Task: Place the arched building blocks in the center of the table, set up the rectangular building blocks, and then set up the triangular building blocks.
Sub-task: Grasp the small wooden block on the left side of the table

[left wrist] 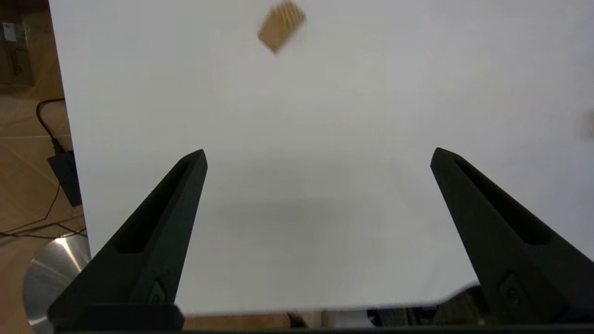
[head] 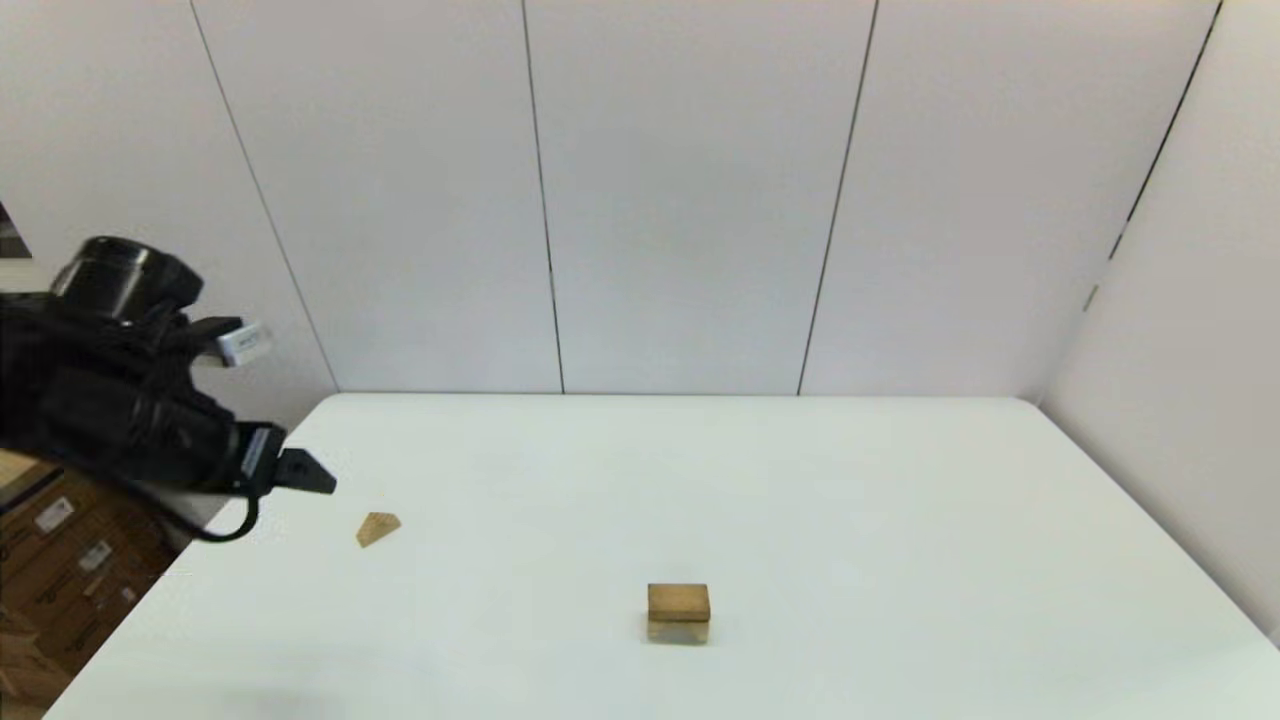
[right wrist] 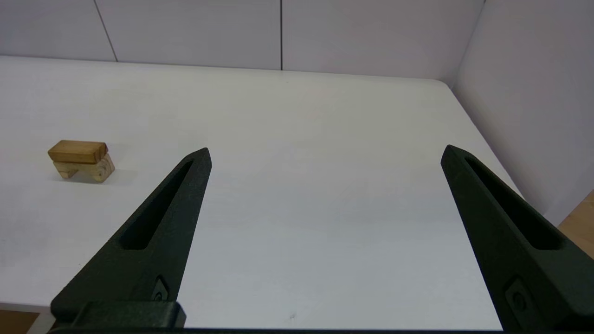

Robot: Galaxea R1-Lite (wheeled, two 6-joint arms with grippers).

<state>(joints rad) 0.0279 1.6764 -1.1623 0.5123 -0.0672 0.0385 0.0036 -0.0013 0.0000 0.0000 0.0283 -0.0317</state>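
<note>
Both jaw sets fill the wrist views, black tapered fingers spread wide, pinching nothing. Left jaws [left wrist: 318, 155] hang above the tabletop [head: 900, 520] at its left edge, raised off the surface; in the head view only one left fingertip [head: 308, 472] pokes out from the black wrist body. Triangular block [head: 378, 527] lies on the tabletop just ahead of my left jaws and a bit toward the middle, apart from them, not touched; blurred in the left wrist view [left wrist: 281, 24], striped grain just readable. Right jaws [right wrist: 325, 153] hang high at the near right side of the tabletop, out of the head view, with bare white surface between the fingers. Rectangular block [head: 679, 601] rests flat on top of the arched block [head: 678, 631], stacked near the tabletop's middle, well off to the left of my right jaws and farther out. From the right wrist the stack shows the darker solid block [right wrist: 77, 151] on top, paler arched block [right wrist: 86, 170] under it with its hollow facing down onto the tabletop. Floor, cable and cardboard boxes [head: 60, 570] show beyond the left edge.
</note>
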